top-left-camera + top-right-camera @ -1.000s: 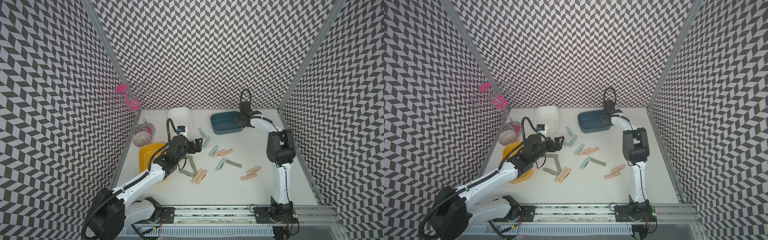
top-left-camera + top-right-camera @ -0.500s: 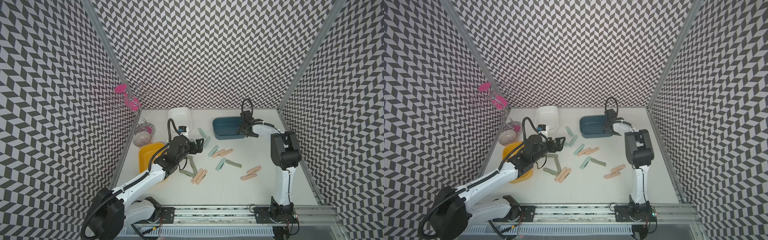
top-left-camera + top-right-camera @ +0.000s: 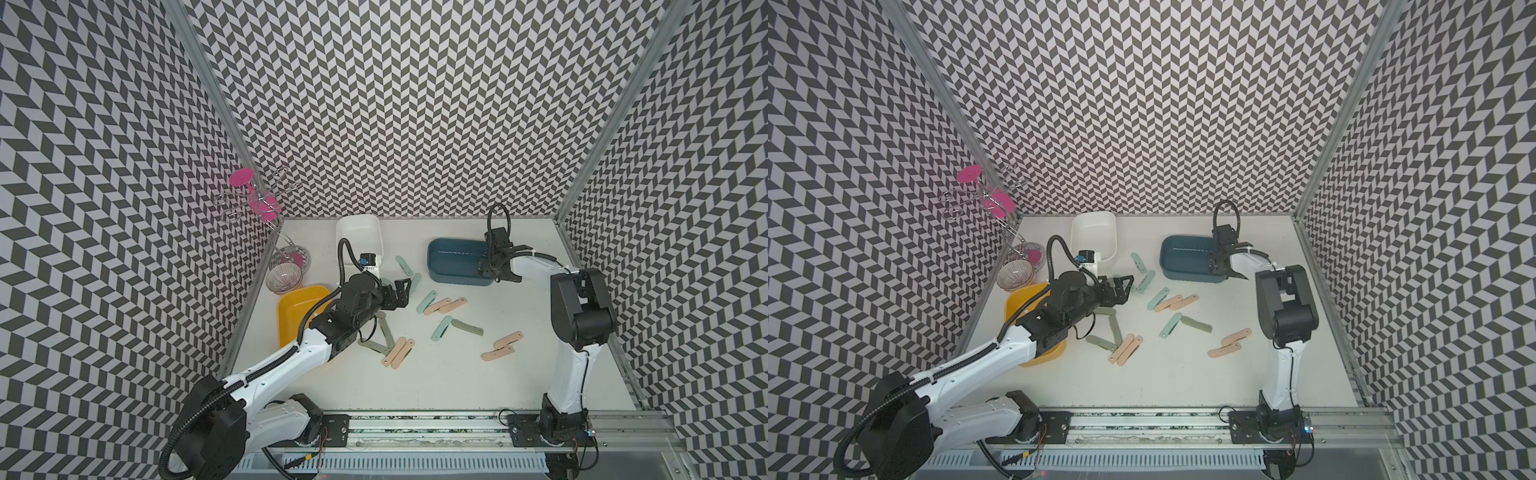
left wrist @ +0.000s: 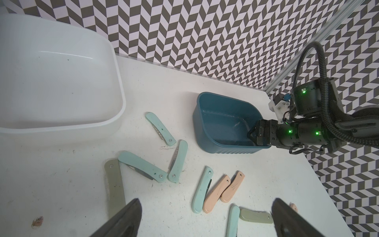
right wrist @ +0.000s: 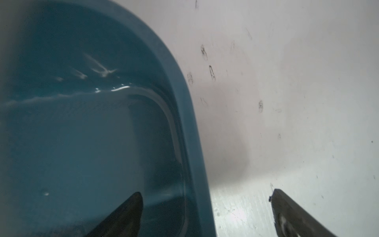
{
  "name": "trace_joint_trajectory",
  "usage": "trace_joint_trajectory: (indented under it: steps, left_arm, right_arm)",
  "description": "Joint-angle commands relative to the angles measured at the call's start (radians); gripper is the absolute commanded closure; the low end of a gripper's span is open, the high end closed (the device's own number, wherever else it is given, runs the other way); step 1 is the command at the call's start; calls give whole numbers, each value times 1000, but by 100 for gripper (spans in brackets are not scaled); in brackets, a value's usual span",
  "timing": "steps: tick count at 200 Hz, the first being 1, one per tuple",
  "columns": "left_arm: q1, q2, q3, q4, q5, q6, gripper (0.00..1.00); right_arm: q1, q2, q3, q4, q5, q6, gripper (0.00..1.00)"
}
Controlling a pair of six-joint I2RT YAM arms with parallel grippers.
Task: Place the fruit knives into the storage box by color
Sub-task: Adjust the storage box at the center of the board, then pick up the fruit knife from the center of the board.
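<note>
White tabletop (image 3: 436,386), fruit knives (image 4: 141,169) before gaping left gripper (image 3: 402,289), gaping right gripper (image 5: 206,194) astride blue box (image 3: 457,279) wall

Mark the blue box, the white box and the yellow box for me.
blue box (image 3: 453,259): in a top view, bare inner floor.
white box (image 3: 1093,232): in a top view, bare inner floor.
yellow box (image 3: 293,316): in a top view, bare inner floor.

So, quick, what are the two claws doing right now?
Left gripper: open, holding nothing.
Right gripper: open, empty, straddling the blue box wall.

No legible text or labels anywhere.
</note>
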Motion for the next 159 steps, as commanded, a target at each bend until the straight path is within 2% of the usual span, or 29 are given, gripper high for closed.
trace_joint_trajectory:
  steps: [1,34,70,115,138,159]
  left_arm:
    - [-5,-21,10,-14,-15,-10,1]
    - [-5,-44,-6,-28,-15,-15,1]
    - [-6,-89,-39,-58,-19,-26,1]
    - [-3,-155,-73,-111,-55,-16,0]
    - [14,-182,-74,-150,-78,-9,0]
    - [45,-203,-65,-184,-78,0,0]
  right_arm:
    - [-4,-72,103,7,-22,-4,5]
    - [15,-174,145,-2,-114,-1,6]
    - [111,-346,-14,65,-244,-5,10]
    - [395,-529,-294,110,-240,26,12]
    - [583,-570,-427,121,-189,88,13]
    - [758,-564,-483,113,-124,156,13]
